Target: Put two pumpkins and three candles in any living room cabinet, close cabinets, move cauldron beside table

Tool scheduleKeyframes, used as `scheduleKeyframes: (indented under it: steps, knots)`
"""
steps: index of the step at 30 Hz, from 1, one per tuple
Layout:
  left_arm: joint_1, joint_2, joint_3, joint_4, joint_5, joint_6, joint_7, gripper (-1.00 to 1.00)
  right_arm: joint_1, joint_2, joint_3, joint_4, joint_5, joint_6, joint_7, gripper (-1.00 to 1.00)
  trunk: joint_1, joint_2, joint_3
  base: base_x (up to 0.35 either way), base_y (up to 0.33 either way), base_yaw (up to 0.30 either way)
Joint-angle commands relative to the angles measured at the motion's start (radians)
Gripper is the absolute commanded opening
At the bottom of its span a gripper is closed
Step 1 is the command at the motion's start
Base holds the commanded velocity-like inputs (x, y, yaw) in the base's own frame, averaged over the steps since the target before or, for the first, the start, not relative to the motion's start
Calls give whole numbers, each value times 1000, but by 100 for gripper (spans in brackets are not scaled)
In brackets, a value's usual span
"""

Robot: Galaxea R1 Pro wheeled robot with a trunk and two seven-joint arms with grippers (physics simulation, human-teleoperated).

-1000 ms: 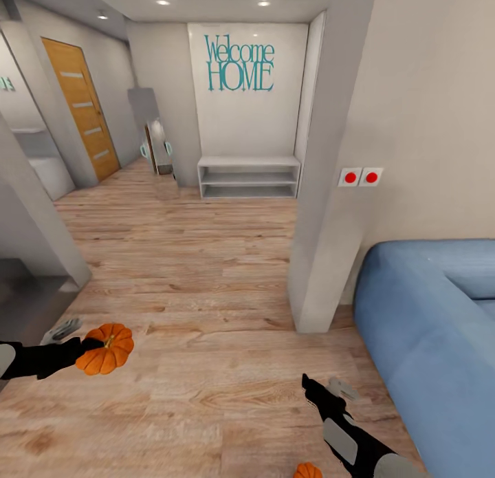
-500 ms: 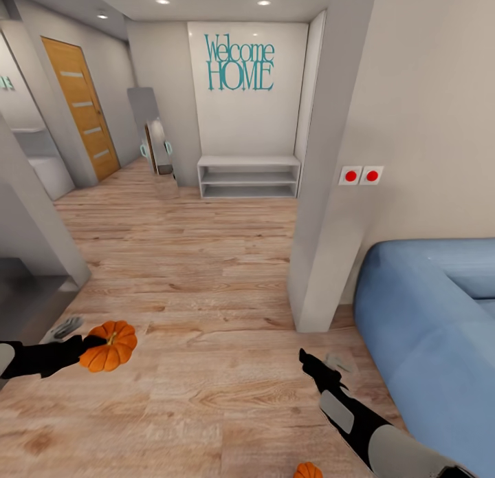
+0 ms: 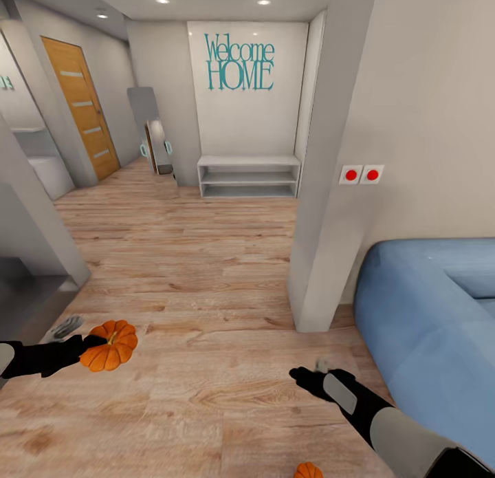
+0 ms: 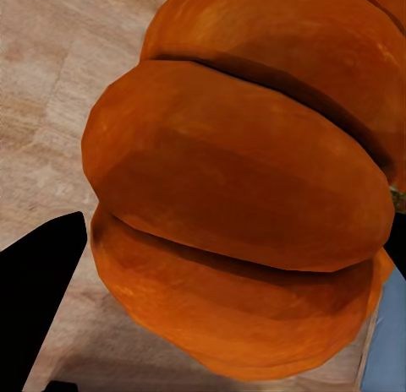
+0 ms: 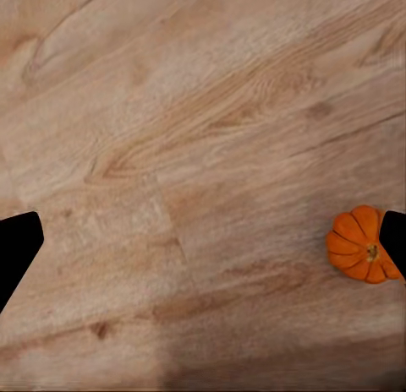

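Head view: the left gripper [image 3: 88, 346] is clamped on a pumpkin [image 3: 110, 346] at near left, above the wood floor [image 3: 206, 272]. A second pumpkin [image 3: 308, 471] lies on the floor at the near edge, beside the right arm.

Left wrist view: the held pumpkin [image 4: 245, 198] sits between the black fingers [image 4: 38, 299].

Right wrist view: the right gripper [image 5: 203, 240] has its fingers wide apart over the floor, the second pumpkin [image 5: 359, 242] beside one fingertip.

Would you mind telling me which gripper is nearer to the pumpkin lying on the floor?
Right. The right gripper hangs open above the floor, close to the loose pumpkin. The left gripper is off to the side, shut on the other pumpkin.
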Motion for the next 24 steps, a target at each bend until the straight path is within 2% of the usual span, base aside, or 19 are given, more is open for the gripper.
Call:
scheduleKeyframes:
  steps: [1, 7, 9, 13, 17, 20, 23, 24]
  knots:
    - [-1, 0, 2, 0, -6, 5, -5, -100, -2, -1, 7, -3, -9, 18, -9, 100, 4, -8, -4, 0, 0, 0]
    - [-1, -1, 0, -1, -4, 5, -18, -100, -11, -2, 7, -2, -9, 77, -12, 100, 27, -50, -23, 0, 0, 0]
    - [-1, 0, -1, -1, -5, 5, -78, -100, -12, -2, 7, -3, -10, 83, -12, 100, 27, -50, -23, 0, 0, 0]
    - [-1, 25, -4, 3, -15, 5, -229, -100, -13, -2, 7, -3, -12, 86, -10, 100, 27, -50, -23, 0, 0, 0]
    - [-1, 44, -4, 8, -13, 5, -289, -100, -13, -2, 7, -3, -13, 86, -8, 100, 27, -50, -23, 0, 0, 0]
    - [0, 63, -6, 11, -12, 5, -360, -100, -13, -2, 7, -3, -14, 86, -7, 100, 27, -50, -23, 0, 0, 0]
    - [2, 80, -7, 15, -17, 5, -450, -100, -13, -2, 7, -4, -15, 86, -6, 100, 31, -57, -26, 0, 0, 0]
    - [3, 99, -8, 20, -18, 5, -494, -100, -13, -2, 7, -4, -15, 86, -6, 100, 35, -64, -29, 0, 0, 0]
